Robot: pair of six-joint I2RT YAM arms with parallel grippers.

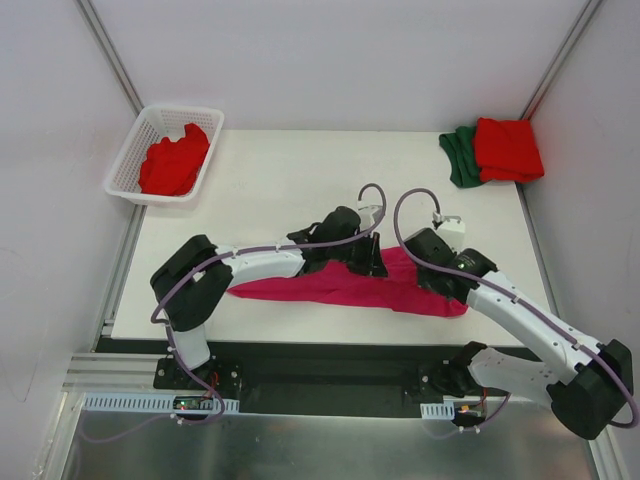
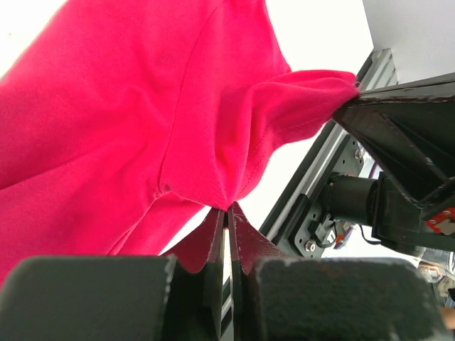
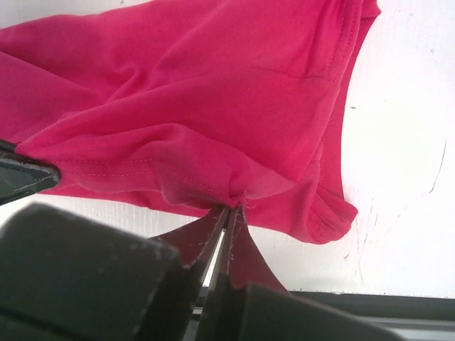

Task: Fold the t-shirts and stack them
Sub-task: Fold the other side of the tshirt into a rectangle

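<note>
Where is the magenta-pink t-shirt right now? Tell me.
In the top view the magenta-pink t-shirt stretches along the middle of the near edge of the table, pinched by the left gripper and the right gripper.

The top external camera looked steeply down from above and behind the arm bases, taking in the whole table (image 1: 300, 180). Each wrist camera looked along its own gripper, the left gripper (image 2: 229, 212) and the right gripper (image 3: 233, 212), from very close. All three views shared the magenta-pink t-shirt (image 1: 330, 288).
</note>
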